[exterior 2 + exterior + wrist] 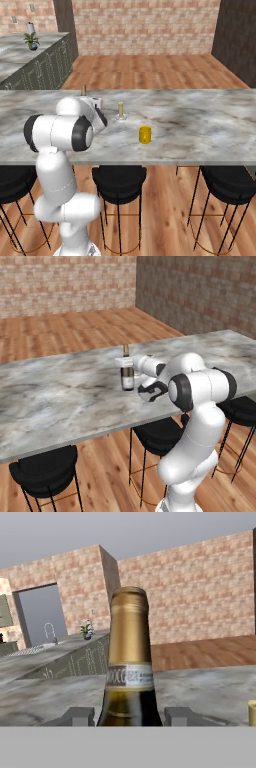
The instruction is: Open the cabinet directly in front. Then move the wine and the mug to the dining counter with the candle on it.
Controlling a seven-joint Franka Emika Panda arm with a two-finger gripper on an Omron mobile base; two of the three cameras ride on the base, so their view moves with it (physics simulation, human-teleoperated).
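Two fingertips [79, 716] flank wine [127, 372] body — gripper [125, 362] closed on bottle, upright on dining counter [60, 401]. Candle [120, 111] just beside wine; mug [145, 135] near candle, nearer stools [119, 176].

Brick walls [150, 25], wood plank floor [65, 326], black stools [119, 178] (thin legs), potted plant [31, 40].

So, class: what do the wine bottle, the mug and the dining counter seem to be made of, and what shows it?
Wine bottle: dark glossy glass, apparently, with a gold foil-like neck and pale paper label.
Mug: plain yellow-orange, probably glazed ceramic; the look leaves that open.
Dining counter: polished grey-white marble, judging by its veining.
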